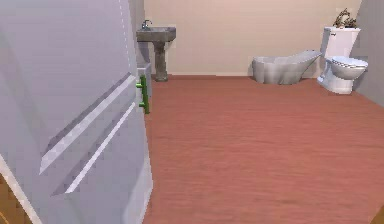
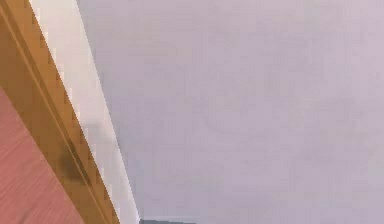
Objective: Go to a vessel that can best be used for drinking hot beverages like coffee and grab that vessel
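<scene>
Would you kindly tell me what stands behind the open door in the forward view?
Past the edge of the door, a narrow green strip and a grey corner above it peek out; the door covers the rest, so what they belong to cannot be told.

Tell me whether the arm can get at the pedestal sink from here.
Probably not. The sink stands far off by the back wall, across the floor, and the arm's side faces a pale flat surface close by. The robot would likely need to drive nearer first.
</scene>
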Available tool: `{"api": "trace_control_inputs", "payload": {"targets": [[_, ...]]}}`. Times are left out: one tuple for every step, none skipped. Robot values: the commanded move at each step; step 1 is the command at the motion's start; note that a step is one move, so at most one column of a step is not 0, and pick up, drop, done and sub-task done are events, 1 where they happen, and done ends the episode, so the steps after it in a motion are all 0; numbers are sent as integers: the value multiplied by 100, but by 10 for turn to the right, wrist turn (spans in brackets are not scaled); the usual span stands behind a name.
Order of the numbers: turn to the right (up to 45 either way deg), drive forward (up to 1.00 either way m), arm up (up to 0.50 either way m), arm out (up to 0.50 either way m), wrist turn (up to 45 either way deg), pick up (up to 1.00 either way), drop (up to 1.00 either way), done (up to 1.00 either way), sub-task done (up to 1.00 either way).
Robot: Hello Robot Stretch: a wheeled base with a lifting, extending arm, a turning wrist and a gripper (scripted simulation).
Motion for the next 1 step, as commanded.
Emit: {"api": "trace_control_inputs", "payload": {"targets": [[30, 0, 0, 0, 0, 0, 0, 0, 0]]}}
